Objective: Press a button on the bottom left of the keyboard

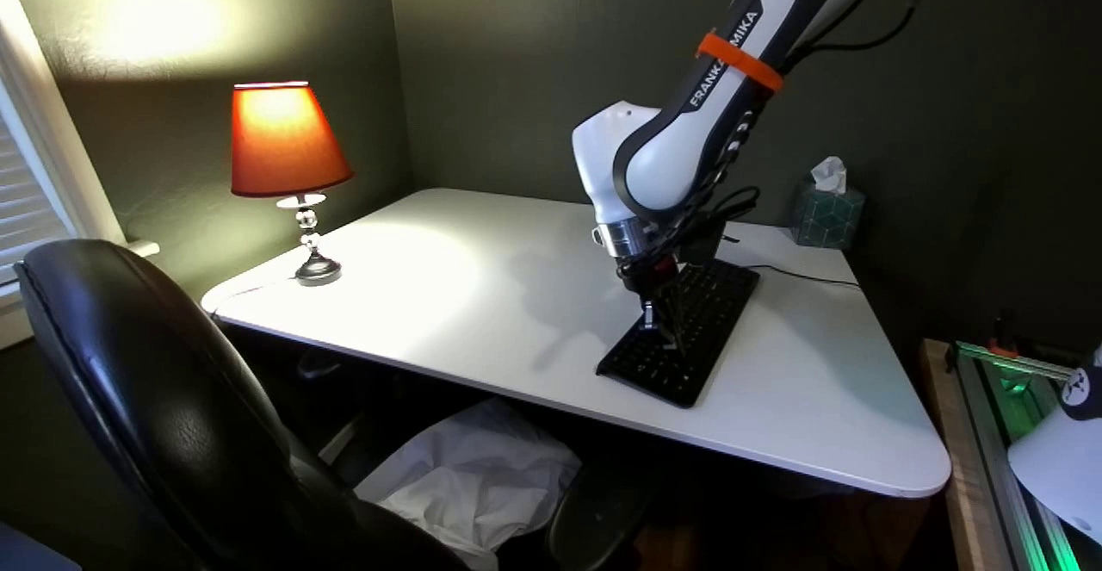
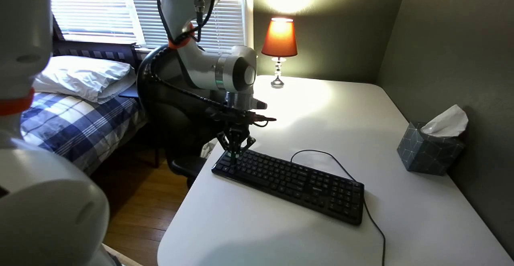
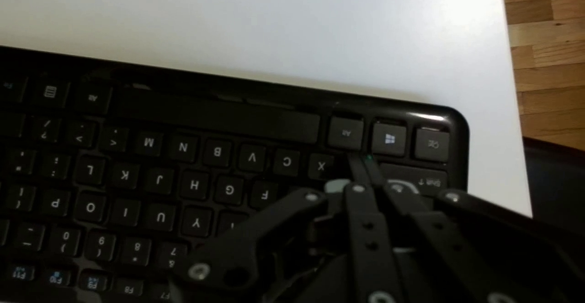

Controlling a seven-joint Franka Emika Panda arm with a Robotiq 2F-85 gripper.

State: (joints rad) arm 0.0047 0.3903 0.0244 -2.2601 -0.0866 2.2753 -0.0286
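The black keyboard (image 1: 710, 321) lies flat on the white desk and shows in both exterior views (image 2: 281, 175). In the wrist view its lettering (image 3: 219, 115) is upside down, with the Ctrl key (image 3: 432, 145), Windows key (image 3: 389, 139) and Alt key (image 3: 346, 133) at the right. My gripper (image 3: 361, 156) is shut and empty, fingertips together over the gap between the X key (image 3: 321, 166) and the Shift key (image 3: 416, 177), close to the Alt and Windows keys. The fingers hide the key there. In both exterior views the gripper (image 1: 674, 345) points down at the keyboard's desk-edge end (image 2: 233, 159). Contact cannot be told.
The white desk (image 2: 401, 218) has its edge close to that keyboard end. A thin black cable (image 2: 375, 224) runs along the desk. A tissue box (image 2: 429, 149) stands near the wall. A red-shaded lamp (image 1: 284, 145) stands at the far end. A black chair (image 1: 164, 399) is beside the desk.
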